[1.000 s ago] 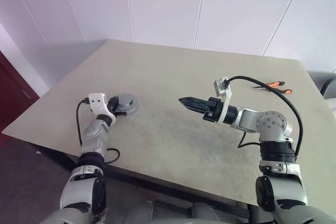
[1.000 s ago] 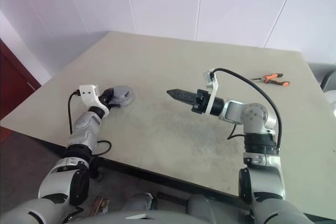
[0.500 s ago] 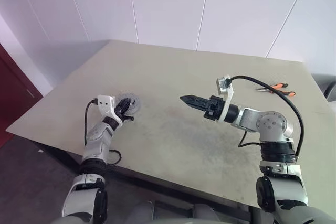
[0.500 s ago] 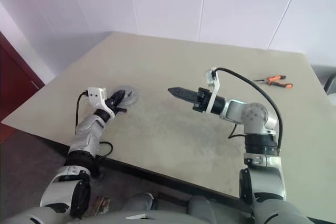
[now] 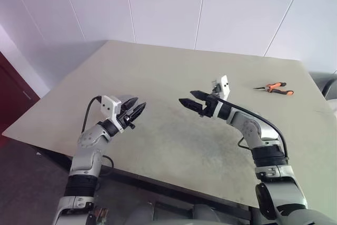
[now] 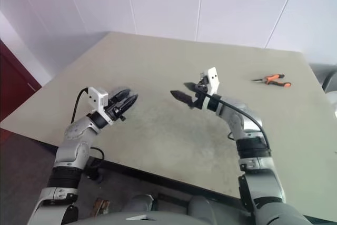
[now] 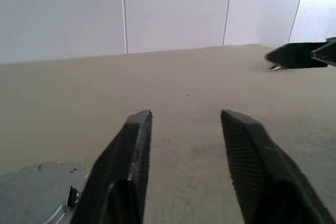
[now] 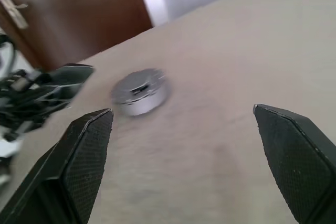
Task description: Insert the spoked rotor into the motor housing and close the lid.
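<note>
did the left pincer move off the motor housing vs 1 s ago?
Yes. The left pincer has lifted away from the motor housing, which sits on the table, and swung toward the table's middle and the right pincer; its fingers are now apart.

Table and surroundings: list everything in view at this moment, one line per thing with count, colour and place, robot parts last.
Round silvery-grey metal motor housing: one, silver-grey, on the table near its left edge, beside the left gripper, not held.
Orange-handled pliers: one, orange and black, far right of the table, lying flat.
Beige rectangular table: one, beige with a darker scuffed patch in the middle.
Dark red-brown door: one, past the table's left side.
White panelled wall: behind the table.
Left gripper: one, black fingers, open, empty, raised over the table's left part.
Right gripper: one, black fingers, wide open, empty, over the table's middle.
</note>
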`<state>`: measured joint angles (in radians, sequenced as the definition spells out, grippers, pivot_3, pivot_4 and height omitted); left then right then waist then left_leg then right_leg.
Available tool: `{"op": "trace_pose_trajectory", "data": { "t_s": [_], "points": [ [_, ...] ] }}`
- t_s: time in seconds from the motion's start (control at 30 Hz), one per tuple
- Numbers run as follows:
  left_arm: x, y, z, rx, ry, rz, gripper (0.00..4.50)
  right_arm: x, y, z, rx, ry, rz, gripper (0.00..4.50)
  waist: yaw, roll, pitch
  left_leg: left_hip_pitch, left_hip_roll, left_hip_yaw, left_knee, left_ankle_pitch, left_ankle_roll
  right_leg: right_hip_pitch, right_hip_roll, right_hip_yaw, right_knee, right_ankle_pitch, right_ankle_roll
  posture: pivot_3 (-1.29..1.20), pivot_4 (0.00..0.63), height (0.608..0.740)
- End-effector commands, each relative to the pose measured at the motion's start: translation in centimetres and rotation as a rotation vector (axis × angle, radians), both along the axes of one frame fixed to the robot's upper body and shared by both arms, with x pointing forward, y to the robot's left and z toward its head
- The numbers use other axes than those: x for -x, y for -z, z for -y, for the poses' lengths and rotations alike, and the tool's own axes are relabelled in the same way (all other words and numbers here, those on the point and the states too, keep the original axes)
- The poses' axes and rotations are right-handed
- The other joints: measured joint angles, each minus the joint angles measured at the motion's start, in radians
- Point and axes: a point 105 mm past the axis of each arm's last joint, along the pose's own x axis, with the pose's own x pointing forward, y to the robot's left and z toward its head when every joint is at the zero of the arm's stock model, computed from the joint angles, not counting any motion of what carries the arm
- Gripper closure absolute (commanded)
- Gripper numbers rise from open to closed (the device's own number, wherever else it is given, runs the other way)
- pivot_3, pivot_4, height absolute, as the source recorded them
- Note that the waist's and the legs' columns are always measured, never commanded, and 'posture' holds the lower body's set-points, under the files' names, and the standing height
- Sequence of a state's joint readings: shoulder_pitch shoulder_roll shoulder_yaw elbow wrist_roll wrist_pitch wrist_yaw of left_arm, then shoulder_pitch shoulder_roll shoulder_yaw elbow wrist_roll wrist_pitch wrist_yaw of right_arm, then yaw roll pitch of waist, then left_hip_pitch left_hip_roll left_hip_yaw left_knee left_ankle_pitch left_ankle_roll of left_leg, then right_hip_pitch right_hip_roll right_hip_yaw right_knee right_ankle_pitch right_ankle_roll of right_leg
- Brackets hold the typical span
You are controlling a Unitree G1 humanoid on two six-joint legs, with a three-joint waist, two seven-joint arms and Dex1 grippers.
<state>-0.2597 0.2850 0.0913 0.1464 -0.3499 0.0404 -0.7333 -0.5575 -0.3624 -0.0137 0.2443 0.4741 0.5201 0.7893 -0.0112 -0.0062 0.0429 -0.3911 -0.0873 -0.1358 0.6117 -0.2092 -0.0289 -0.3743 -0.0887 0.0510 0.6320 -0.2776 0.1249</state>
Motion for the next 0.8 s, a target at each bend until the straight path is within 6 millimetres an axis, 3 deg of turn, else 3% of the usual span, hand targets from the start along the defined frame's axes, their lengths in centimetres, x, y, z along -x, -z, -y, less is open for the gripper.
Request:
{"op": "trace_pose_trajectory", "data": {
  "t_s": [0.03,0.13,0.8],
  "points": [
    [0.3,-2.1,0.7,-0.001,0.057,0.065,1.15,-0.2,-0.8,0.7,0.016,0.019,0.074,0.0,-0.002,0.0,0.0,0.0,0.0,0.0,0.0,0.0,0.0,0.0,0.0,0.0,0.0,0.0,0.0,0.0,0.0,0.74],
    [0.9,-2.3,1.0,-0.003,0.111,0.052,0.14,-0.4,-0.3,1.4,0.063,0.053,0.091,0.0,-0.002,0.0,0.0,0.0,0.001,0.0,-0.001,0.0,0.0,-0.001,0.001,0.0,0.0,0.0,0.0,0.0,0.0,0.74],
    [0.9,-2.8,0.3,-0.069,0.135,0.05,0.14,-0.8,-0.9,2.2,0.145,0.043,0.257,0.0,-0.001,0.001,0.0,0.0,0.002,0.0,-0.001,0.0,0.0,0.0,0.0,0.0,0.0,-0.001,-0.001,0.0,0.0,0.74]
  ]
}}
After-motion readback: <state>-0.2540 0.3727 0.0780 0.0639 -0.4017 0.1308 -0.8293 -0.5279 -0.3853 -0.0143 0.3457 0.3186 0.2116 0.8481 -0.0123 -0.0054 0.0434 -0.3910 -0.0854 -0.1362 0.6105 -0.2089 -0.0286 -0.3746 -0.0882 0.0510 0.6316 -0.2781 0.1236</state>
